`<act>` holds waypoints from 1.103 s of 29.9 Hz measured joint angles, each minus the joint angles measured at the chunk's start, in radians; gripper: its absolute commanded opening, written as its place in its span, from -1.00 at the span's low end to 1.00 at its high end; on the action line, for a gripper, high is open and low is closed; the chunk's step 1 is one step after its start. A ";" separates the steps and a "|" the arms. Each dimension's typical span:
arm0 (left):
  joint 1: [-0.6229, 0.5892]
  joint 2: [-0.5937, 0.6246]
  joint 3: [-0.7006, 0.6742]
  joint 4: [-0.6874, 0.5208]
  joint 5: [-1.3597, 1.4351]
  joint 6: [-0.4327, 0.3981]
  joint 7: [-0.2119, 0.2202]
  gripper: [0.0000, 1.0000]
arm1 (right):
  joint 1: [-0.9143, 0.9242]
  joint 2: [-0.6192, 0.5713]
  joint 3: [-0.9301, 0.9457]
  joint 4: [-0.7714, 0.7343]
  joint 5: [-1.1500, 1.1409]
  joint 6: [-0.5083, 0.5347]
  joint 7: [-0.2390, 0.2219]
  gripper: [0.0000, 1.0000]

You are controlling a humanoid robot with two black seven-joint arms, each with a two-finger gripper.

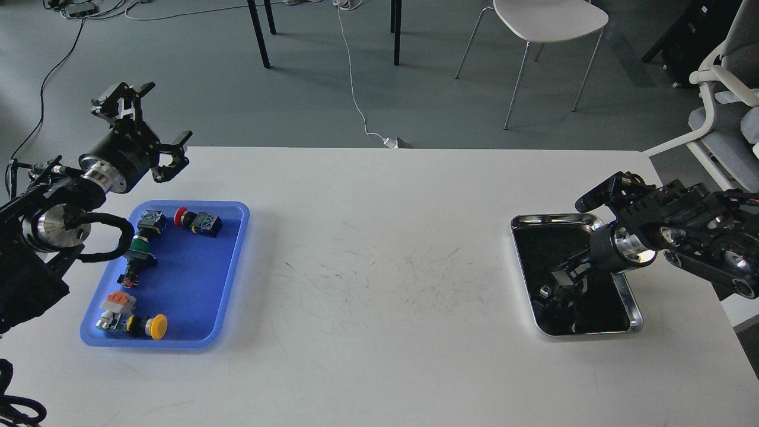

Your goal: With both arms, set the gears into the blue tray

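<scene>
The blue tray (190, 279) lies at the table's left and holds several coloured push-button switches (198, 220). My left gripper (166, 112) hangs open and empty above the table's far left edge, beyond the tray's back rim. My right gripper (560, 283) reaches down into the shiny steel tray (633, 302) at the right. It is dark against the tray's dark inside, so its fingers cannot be told apart. A small piece with a pale glint, perhaps one of the gears (544, 292), lies just left of the gripper tip; other gears do not stand out from the black floor.
The white table (379, 267) has a wide scuffed middle between the two trays. Beyond its far edge are chair legs, a white chair (548, 21) and a cable on the floor. An office chair (732, 89) stands at the far right.
</scene>
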 measured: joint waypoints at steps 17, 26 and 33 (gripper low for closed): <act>0.003 -0.001 0.000 0.000 0.000 0.000 0.000 0.99 | 0.005 0.000 -0.001 -0.009 -0.002 0.000 0.006 -0.19; 0.003 -0.001 0.000 0.000 0.000 0.000 0.000 0.99 | 0.005 0.000 -0.003 -0.004 -0.002 0.000 0.013 -0.29; 0.003 -0.001 0.000 0.000 0.000 0.000 0.000 0.99 | 0.012 -0.001 -0.022 -0.005 -0.002 0.000 0.033 -0.61</act>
